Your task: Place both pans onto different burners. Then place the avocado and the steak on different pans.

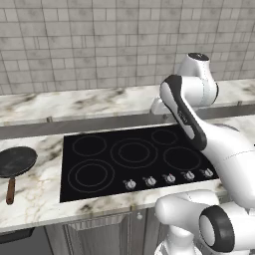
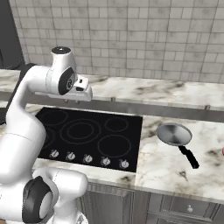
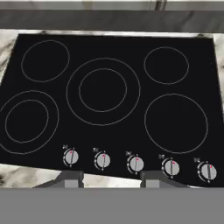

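The dark pan (image 1: pixel 18 161) with a brown wooden handle lies on the marble counter left of the black cooktop (image 1: pixel 149 172). On the counter right of the cooktop (image 2: pixel 131 144) rests the silver pan (image 2: pixel 174 134), its black handle pointing toward the front. The ring burners (image 3: pixel 103 91) are all bare. My gripper (image 3: pixel 111 180) hovers high over the cooktop, looking down on it, open with nothing between its fingertips (image 3: pixel 71 179). A pinkish-red sliver (image 2: pixel 222 151) at the right edge may be the steak. The avocado is out of view.
A row of small silver knobs (image 3: pixel 136 163) runs along the cooktop's front edge. A grey ledge (image 1: pixel 99 123) and a tiled wall stand behind the cooktop. Marble counter (image 2: pixel 175 170) stretches on both sides.
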Motion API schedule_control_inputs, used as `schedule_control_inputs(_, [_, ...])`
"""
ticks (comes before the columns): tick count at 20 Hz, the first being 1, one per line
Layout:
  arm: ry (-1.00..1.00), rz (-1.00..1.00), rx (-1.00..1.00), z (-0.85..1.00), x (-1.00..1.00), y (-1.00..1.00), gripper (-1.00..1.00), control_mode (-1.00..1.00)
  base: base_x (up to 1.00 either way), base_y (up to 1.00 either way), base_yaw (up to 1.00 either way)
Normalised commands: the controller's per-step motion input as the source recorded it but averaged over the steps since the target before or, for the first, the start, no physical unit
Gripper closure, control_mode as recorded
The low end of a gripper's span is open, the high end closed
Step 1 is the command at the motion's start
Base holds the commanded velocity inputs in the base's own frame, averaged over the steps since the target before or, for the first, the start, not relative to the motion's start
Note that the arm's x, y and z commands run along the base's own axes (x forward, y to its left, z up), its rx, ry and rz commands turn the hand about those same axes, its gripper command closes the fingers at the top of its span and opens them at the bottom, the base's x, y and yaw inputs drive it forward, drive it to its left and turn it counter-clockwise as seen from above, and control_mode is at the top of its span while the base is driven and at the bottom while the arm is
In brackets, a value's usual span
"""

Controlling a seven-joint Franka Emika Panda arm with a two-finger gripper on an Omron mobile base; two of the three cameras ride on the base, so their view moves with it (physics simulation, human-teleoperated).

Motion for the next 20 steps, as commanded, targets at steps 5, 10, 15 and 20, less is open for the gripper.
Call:
schedule_control_inputs(5, [0.00, 0.00, 0.02, 0.00, -0.02, 0.08, -1.00, -1.00, 0.00, 0.00, 0.00])
schedule_control_inputs(10, [0.00, 0.00, 0.00, 0.00, -0.17, 0.39, -1.00, -1.00, 0.00, 0.00, 0.00])
schedule_control_inputs(15, [-0.02, 0.00, 0.00, -0.04, -0.29, 0.65, -1.00, -1.00, 0.00, 0.00, 0.00])
schedule_control_inputs(20, [-0.05, 0.00, 0.00, -0.03, -0.34, 0.65, -1.00, -1.00, 0.00, 0.00, 0.00])
